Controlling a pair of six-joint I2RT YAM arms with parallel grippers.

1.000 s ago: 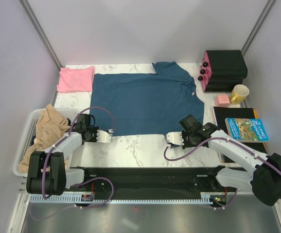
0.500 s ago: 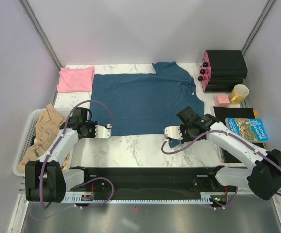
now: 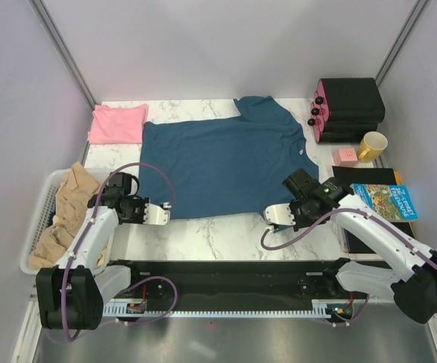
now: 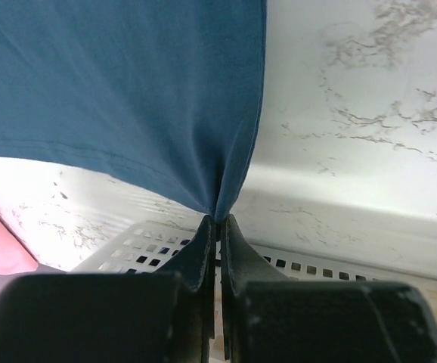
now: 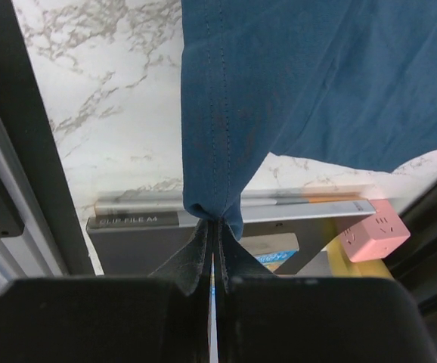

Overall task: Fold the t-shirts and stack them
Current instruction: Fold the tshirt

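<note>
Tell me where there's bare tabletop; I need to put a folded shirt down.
Widest bare table: the near strip between the teal t-shirt hem and the arm bases, flanked by the left gripper and right gripper, both pinching that hem. A sliver behind, between pink t-shirt and teal sleeve. Crowded: right edge, black case, mug, book.

White-shelled arms (image 3: 90,231) with black joints carry purple cables (image 3: 139,165); left hand (image 4: 218,221) and right hand (image 5: 216,224) have black fingers (image 4: 199,253).

Marble table (image 3: 203,227) bears teal t-shirt (image 3: 218,159); pink t-shirt (image 3: 117,123); mug (image 3: 373,145).
</note>
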